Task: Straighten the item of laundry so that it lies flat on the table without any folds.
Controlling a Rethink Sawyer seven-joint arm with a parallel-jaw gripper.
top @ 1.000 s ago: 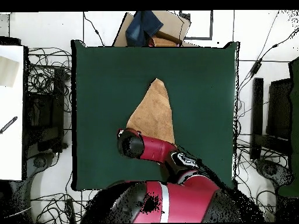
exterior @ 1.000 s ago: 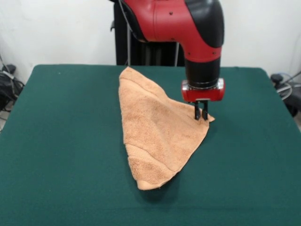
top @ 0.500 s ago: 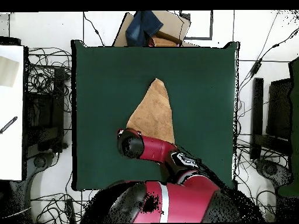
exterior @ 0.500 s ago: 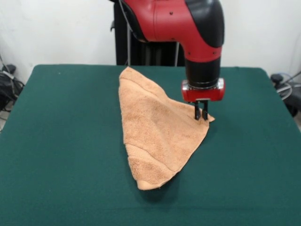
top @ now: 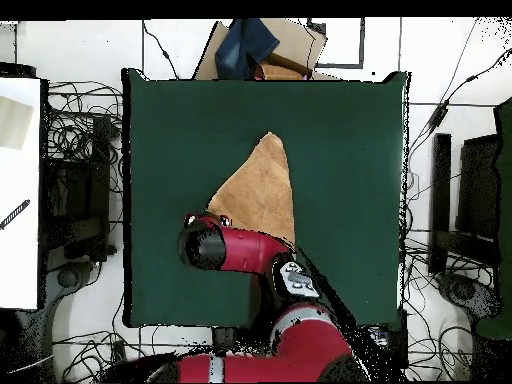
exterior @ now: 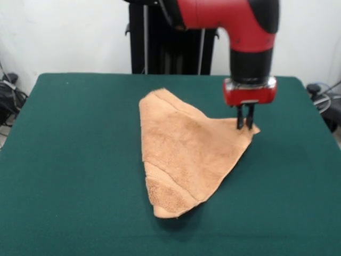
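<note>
The orange-tan terry towel (exterior: 184, 149) lies folded into a rough triangle on the dark green table (exterior: 69, 160). Its woven band shows along the far edge and near the front tip. My gripper (exterior: 245, 124) hangs from the red and black arm and is shut on the towel's right corner, holding it low over the table. In the overhead view the towel (top: 258, 185) is a triangle pointing to the far side, and the arm's wrist (top: 200, 243) covers the gripper and the pinched corner.
A cardboard box with a blue cloth (top: 262, 48) sits beyond the table's far edge. Cables and stands lie on the floor at both sides. A white surface (top: 18, 190) stands at the left. The robot's black pedestal (exterior: 170, 50) is behind the table.
My gripper has moved right in the front view with the towel's corner, pulling the towel wider. The towel's far corner has slid toward the front of the table.
</note>
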